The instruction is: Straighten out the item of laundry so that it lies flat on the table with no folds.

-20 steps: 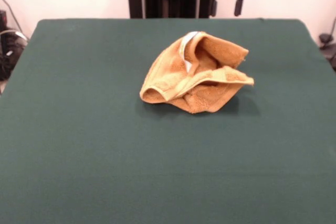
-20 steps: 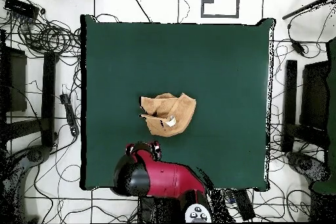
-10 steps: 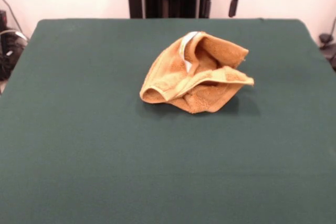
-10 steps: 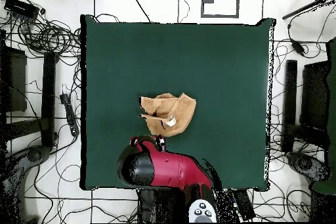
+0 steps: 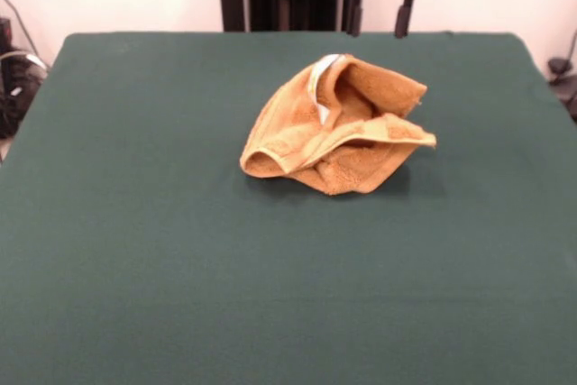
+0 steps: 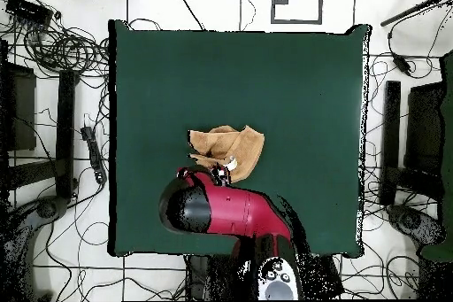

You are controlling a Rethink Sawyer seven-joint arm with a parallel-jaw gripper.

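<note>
The item of laundry (image 5: pixel 338 128) is an orange-tan towel, crumpled into a heap with folds and a raised rim, near the middle of the green table (image 5: pixel 135 223). A small white label shows at its top. My gripper (image 5: pixel 379 22) hangs open above the table's far edge, behind the towel and apart from it, with nothing between its fingers. In the overhead view the red arm (image 6: pixel 226 214) reaches over the table (image 6: pixel 301 77), and the gripper (image 6: pixel 199 174) overlaps the edge of the towel (image 6: pixel 228 143) nearest the base, hiding part of it.
Tangled cables (image 6: pixel 62 46) and black equipment (image 6: pixel 416 130) lie on the floor around the table's sides. Green cloth stretches wide on every side of the towel.
The arm has advanced over the table toward the towel, and the gripper has come a little higher. The towel has not moved.
</note>
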